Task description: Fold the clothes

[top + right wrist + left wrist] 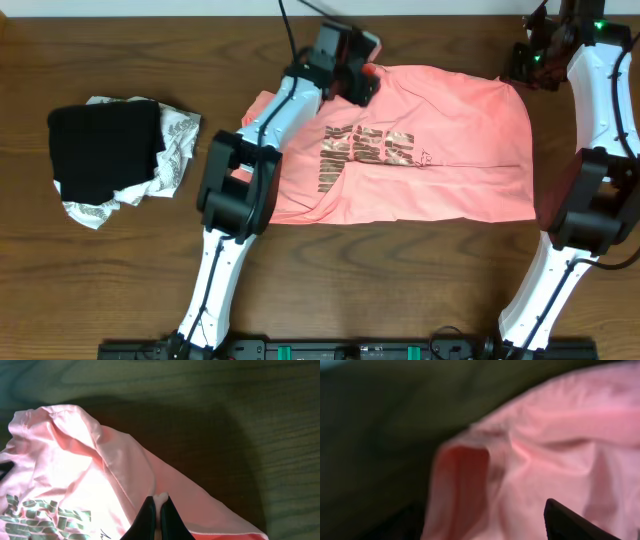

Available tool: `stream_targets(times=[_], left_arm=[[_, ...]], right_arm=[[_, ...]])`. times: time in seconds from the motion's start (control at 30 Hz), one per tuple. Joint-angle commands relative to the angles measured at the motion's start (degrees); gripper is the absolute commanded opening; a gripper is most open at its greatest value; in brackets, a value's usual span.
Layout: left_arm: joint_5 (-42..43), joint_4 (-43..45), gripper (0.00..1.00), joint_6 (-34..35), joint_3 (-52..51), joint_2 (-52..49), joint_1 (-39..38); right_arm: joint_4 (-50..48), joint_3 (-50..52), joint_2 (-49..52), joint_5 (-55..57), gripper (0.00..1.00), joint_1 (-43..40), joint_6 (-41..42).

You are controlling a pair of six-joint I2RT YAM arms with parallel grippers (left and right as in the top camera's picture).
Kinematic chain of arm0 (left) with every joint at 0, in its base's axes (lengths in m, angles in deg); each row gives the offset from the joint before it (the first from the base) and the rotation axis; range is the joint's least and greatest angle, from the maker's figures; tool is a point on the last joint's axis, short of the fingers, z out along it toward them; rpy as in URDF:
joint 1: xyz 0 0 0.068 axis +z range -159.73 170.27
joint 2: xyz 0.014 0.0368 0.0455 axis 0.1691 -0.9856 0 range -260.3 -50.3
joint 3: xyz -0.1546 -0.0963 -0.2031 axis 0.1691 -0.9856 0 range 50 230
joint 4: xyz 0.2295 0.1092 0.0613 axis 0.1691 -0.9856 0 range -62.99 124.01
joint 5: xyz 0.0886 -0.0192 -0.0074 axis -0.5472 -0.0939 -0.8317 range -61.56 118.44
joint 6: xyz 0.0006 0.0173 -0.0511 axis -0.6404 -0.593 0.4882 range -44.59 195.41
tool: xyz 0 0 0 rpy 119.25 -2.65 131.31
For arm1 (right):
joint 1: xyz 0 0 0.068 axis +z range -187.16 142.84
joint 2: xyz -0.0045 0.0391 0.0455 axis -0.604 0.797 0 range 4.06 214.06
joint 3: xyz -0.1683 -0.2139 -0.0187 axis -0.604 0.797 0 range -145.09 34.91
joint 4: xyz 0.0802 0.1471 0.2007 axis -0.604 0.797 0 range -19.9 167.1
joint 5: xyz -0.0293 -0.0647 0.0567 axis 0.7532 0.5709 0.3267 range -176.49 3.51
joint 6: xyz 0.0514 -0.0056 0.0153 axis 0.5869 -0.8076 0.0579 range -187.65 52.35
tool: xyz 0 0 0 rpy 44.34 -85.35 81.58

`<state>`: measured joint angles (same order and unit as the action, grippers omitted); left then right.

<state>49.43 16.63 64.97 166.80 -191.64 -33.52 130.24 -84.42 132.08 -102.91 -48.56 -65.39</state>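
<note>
Table (100, 280) with shirt (440, 170) spread flat, print side up, lettering (365, 150) just below the left gripper (358, 82) and off to the right gripper's (160, 505) inner side

Black garment (105, 145) on white cloth (175, 150), well clear on the left gripper's outer side, not in play

Right gripper at the far corner of the shirt on its side, jaws together, clamped on a pinch of pink fabric; a ridge of cloth runs up to the tips

Left gripper at the other far corner, jaws apart, a fabric fold between and under them, nothing clamped; its wrist view is blurry, contact unclear

Step looks like securing both far corners, first fold not started. Next move likely calls for the left to sink onto the fold and close, then both lift evenly and bring the far edge toward the near hem without dragging the shirt
</note>
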Motion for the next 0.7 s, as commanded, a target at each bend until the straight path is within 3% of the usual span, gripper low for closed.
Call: stream_targets(times=[0.0, 0.17, 0.37, 0.67], left_arm=[[-0.1, -1.2, 0.77, -1.6, 1.5, -0.2, 0.4], [0.0, -2.1, 0.77, -1.9, 1.5, -0.3, 0.9], [0.0, 0.0, 0.77, -7.8, 1.5, -0.7, 0.7], [0.0, 4.7, 0.77, -8.2, 1.5, -4.4, 0.0]], right_arm=[[0.0, -0.7, -0.3, 0.1, 0.01, 0.2, -0.5], [-0.1, -0.7, -0.3, 0.2, 0.01, 0.2, 0.1], [0.1, -0.7, -0.3, 0.2, 0.01, 0.2, 0.7], [0.1, -0.7, -0.3, 0.2, 0.01, 0.2, 0.7]])
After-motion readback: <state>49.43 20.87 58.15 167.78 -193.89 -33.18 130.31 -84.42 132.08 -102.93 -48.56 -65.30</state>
